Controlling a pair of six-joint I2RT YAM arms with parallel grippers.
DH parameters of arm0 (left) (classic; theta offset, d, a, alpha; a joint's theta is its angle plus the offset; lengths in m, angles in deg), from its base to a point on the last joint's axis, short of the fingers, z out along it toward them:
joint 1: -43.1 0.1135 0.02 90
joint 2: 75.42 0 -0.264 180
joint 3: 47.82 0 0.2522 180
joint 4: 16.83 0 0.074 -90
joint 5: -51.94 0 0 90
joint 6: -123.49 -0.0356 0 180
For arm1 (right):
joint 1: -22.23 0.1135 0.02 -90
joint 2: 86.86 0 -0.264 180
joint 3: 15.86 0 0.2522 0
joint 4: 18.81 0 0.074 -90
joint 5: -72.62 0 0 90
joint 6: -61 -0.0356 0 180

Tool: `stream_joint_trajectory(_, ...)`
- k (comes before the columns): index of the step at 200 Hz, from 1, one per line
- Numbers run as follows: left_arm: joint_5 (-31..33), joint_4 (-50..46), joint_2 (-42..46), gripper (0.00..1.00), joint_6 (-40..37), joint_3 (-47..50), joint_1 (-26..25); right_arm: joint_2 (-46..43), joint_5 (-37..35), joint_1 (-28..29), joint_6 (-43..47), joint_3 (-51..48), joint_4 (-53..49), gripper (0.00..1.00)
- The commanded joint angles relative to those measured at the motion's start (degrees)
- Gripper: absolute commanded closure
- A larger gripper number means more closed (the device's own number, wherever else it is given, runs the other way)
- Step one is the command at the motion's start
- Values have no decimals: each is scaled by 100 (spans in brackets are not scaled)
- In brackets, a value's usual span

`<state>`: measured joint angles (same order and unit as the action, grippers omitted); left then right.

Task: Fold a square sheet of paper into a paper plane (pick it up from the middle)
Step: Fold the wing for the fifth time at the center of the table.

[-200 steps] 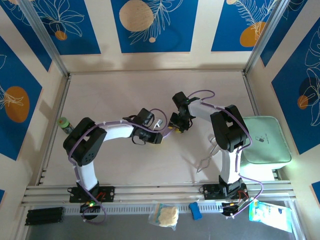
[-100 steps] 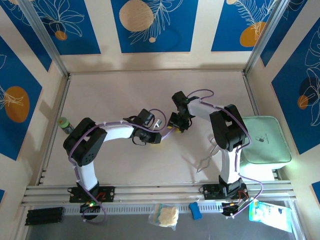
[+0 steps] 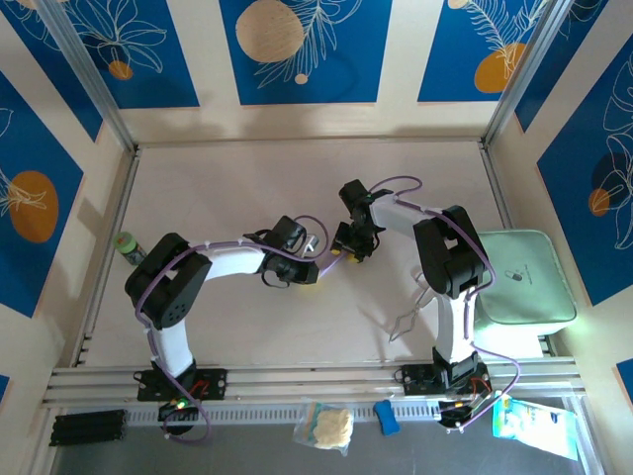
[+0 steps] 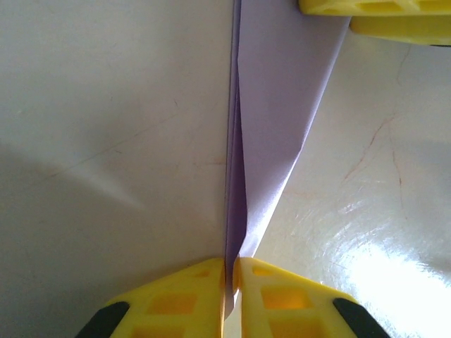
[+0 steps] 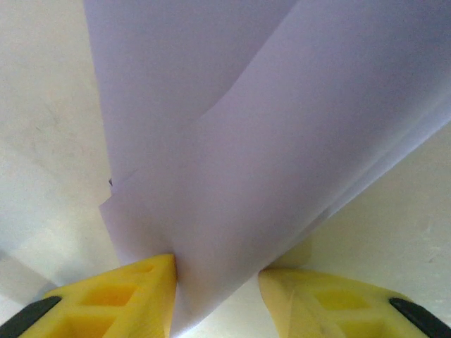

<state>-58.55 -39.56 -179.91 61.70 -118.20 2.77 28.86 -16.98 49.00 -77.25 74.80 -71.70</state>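
From above, near the middle of the bench (image 3: 227, 188): left gripper (image 3: 309, 273) and right gripper (image 3: 348, 247) close together, tips toward each other, the right one at about 2 o'clock from the left.

In the left wrist view, at 6 o'clock: left gripper (image 4: 231, 282) pinched tight on the lavender paper sheet (image 4: 271, 120), yellow fingers (image 4: 176, 296) pressed together with just the layered edge between. From there up toward 12 o'clock: folded paper, narrow at the grip and widening, a straight crease along its 9 o'clock side, layers stacked there. At 1 o'clock, in the top corner: right gripper (image 4: 366, 17), its yellow tips at the far end of the sheet. Underneath, pale bench with a bright glare patch at 4 o'clock.

In the right wrist view, at 6 o'clock: right gripper (image 5: 215, 296) part open around the sheet, a clear gap beside the paper between its fingers (image 5: 120, 296). Above, out to 12 and 2 o'clock: paper spread wide in overlapping flaps, one edge curving across the middle.

Elsewhere from above: pale mint-green tray (image 3: 519, 282) at 3 o'clock, beside the right arm; thin wire object (image 3: 407, 315) at 5 o'clock, just left of that arm; small green object (image 3: 125, 243) at 9 o'clock by the rail. Past the near edge, at 6 o'clock: clear bag (image 3: 326, 426), blue item (image 3: 387, 417), printed packet (image 3: 534, 426).
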Motion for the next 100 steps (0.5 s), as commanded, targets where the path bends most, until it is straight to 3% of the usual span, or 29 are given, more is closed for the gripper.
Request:
stream_joint_trajectory(1, 66, -200, 270, 82, 115, 90, -127, 951, -858, -48, 63, -388, 363, 57)
stream_joint_trajectory(59, 502, -149, 976, 77, 415, 144, -131, 1137, -941, -58, -35, -308, 179, 55)
stream_joint_trajectory(100, -153, 1119, 795, 79, 1033, 379, -131, 1197, -946, -63, -87, -325, 169, 54)
